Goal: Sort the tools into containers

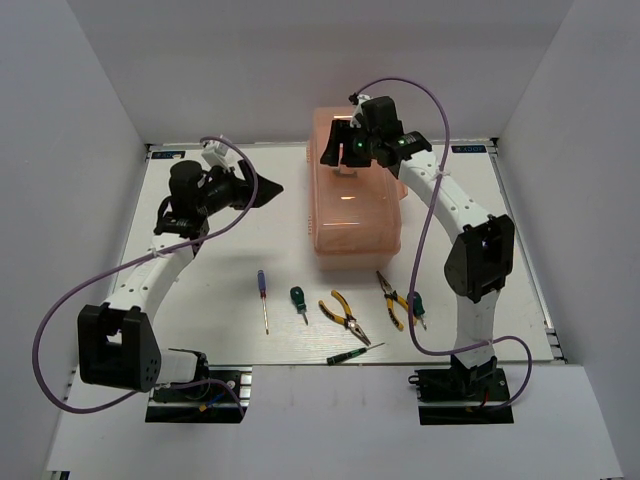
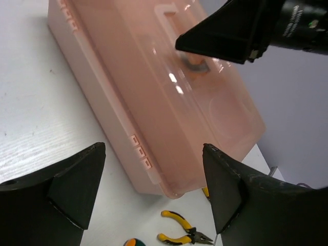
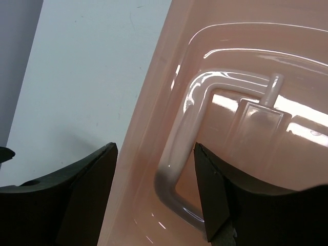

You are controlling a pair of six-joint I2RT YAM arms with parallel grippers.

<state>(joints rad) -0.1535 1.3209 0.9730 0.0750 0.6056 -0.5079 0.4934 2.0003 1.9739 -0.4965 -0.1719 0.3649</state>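
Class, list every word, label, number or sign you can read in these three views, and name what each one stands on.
Nothing can be read for certain.
White print on the black wrist housing of the right arm: too blurred to read.
Blue stickers at the far corners of the table: too small to read.
Toolbox and tools: no lettering shows.
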